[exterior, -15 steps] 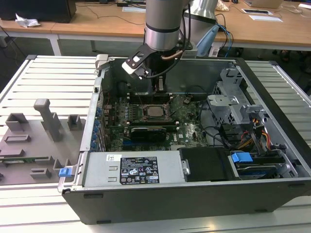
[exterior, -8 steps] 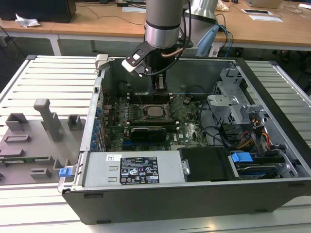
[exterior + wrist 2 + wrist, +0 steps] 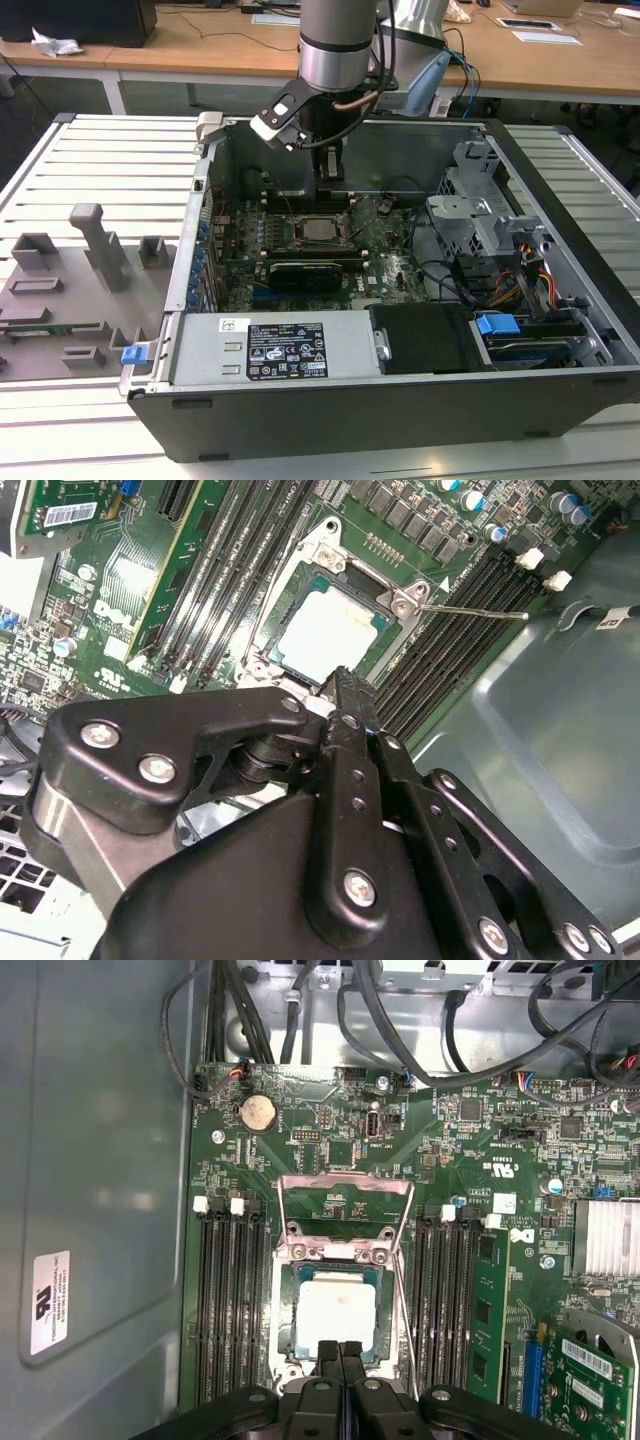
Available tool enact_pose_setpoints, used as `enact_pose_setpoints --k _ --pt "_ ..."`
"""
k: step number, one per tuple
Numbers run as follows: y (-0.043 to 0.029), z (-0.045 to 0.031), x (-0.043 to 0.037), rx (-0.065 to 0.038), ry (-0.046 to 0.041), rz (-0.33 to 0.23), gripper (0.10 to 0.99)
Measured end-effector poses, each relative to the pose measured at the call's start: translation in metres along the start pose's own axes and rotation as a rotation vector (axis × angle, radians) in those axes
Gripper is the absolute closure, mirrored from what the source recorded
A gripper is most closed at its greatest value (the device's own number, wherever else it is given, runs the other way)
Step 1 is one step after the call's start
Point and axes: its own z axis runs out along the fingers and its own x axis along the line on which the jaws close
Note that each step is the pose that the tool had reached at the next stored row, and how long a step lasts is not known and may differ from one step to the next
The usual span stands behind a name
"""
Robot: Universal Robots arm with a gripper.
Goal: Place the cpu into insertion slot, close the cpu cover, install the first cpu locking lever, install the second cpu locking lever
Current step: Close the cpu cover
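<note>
Desks line the room behind a slatted table (image 3: 100, 160), where an open case (image 3: 300, 400) holds the motherboard (image 3: 450, 1160). The first step looks done: the cpu (image 3: 337, 1310) lies flat in the slot (image 3: 288, 1305) near the board's middle, between the two banks of memory slots (image 3: 230, 1300). The rest seems undone. The cover (image 3: 346, 1182) stands raised on its hinge, with the board visible through its window, and a thin wire lever (image 3: 408, 1330) runs loose along the slot's side, unlatched as far as I can judge. The gripper (image 3: 340, 1348) has its fingers pressed together and holds nothing. Its tip stands over about the middle of the cpu; whether it touches the chip cannot be told.
</note>
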Motion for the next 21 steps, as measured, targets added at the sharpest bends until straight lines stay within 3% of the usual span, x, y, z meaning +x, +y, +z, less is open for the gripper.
enact_pose_setpoints --k 21 --pt "0.0002 -0.0093 0.0014 0.0 -0.0044 0.0 0.98"
